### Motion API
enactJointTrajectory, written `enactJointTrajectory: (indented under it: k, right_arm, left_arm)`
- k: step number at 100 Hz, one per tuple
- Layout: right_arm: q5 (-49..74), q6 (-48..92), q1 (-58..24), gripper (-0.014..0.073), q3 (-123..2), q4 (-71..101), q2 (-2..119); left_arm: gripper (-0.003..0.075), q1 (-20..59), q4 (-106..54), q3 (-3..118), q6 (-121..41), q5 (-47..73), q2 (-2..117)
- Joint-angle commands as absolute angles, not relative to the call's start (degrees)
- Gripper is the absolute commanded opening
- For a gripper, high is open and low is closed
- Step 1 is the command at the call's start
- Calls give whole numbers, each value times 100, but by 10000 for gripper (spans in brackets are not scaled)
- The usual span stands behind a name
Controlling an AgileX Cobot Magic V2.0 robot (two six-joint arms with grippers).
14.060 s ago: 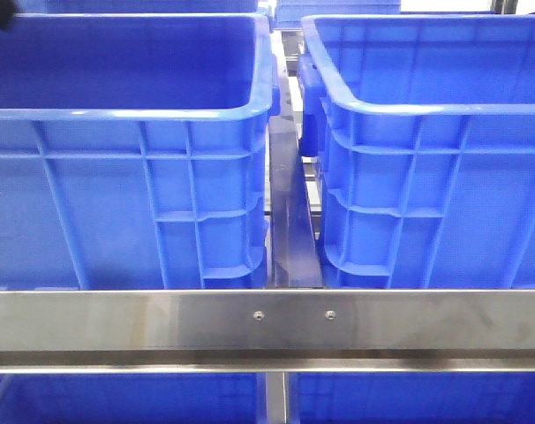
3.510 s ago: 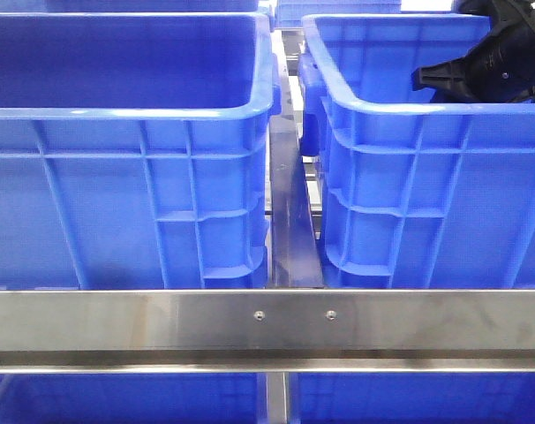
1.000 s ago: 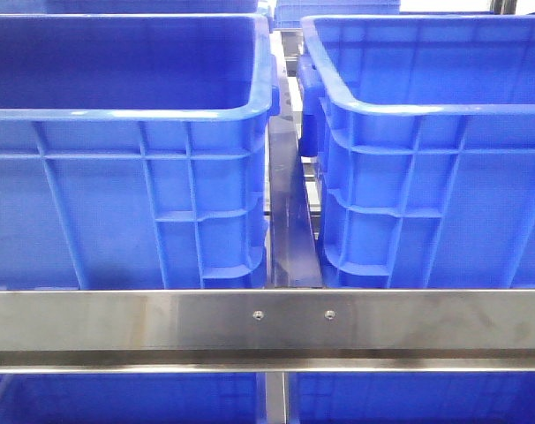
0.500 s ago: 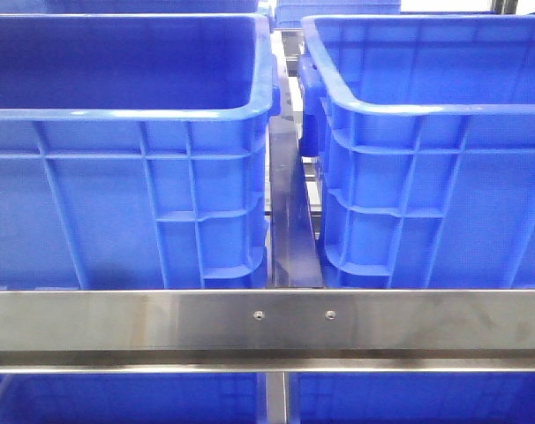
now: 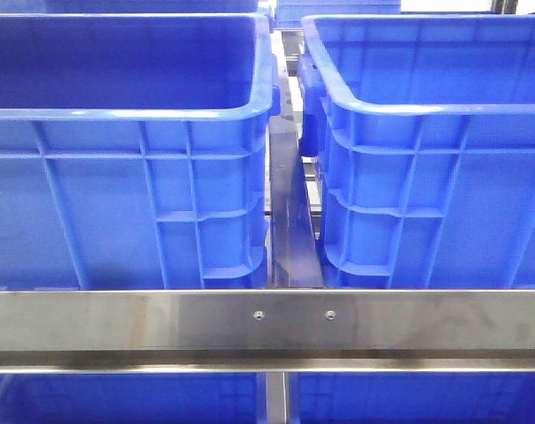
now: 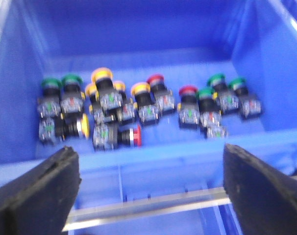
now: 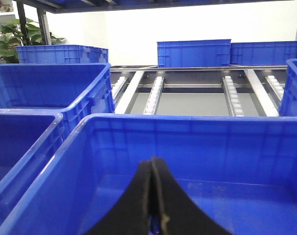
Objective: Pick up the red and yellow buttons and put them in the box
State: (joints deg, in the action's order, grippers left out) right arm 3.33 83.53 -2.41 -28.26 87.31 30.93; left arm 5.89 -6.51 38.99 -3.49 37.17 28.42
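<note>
no readable text, labels or numbers

Buttons [image 6: 138, 110] in crate [image 6: 138, 161] (clustered on floor), two crates side by side.

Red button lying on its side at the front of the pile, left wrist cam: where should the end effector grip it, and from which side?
Grip the red button across its grey body, probably from straight above, the open left end effector closing across the body's short width. It lies flat, cap sideways, so the cap gives little purchase. A yellow button lies close, so clearance looks tight.

A warehouse: blue crates [image 7: 193, 53] on steel roller racks [image 7: 154, 95].
</note>
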Motion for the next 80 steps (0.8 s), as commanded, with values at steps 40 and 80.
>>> enactJointTrajectory:
  k: [40, 80]
  right_arm:
    - [382, 8404, -234, -66, -2979, 8781, 3092]
    - [382, 8404, -234, -66, -2979, 8781, 3092]
  left_arm:
    - [555, 571, -895, 5541, -316, 3373, 5508]
    - [555, 557, -743, 6898, -316, 3566, 7916]
